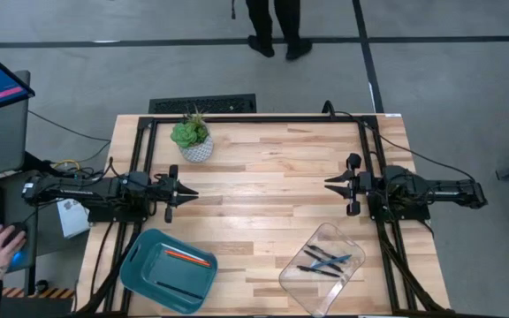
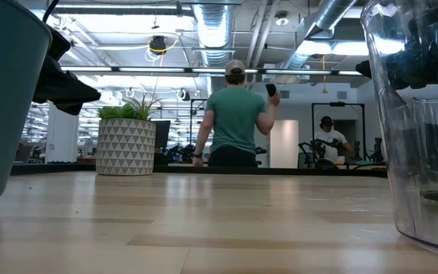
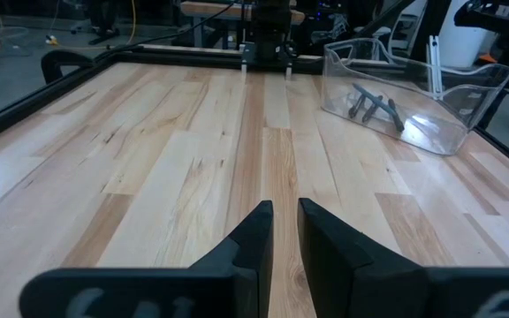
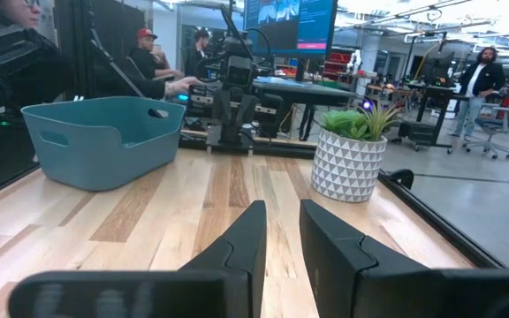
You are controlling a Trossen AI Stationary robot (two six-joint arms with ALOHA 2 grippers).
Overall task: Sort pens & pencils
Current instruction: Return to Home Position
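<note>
Sorting looks finished: pencils (image 1: 188,257) lie in the blue bin (image 1: 136,265), lower left; pens (image 1: 325,261) in the clear bin (image 1: 300,281), lower right. Left pincer (image 1: 188,193) and right pincer (image 1: 330,183), mid-frame sides, both narrow, holding nothing

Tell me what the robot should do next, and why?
Probably nothing more than park and rest. The left gripper and right gripper sit empty at the table's sides. The pencils lie in the blue bin, the pens lie in the transparent bin, and no loose stick shows on the wood.
</note>
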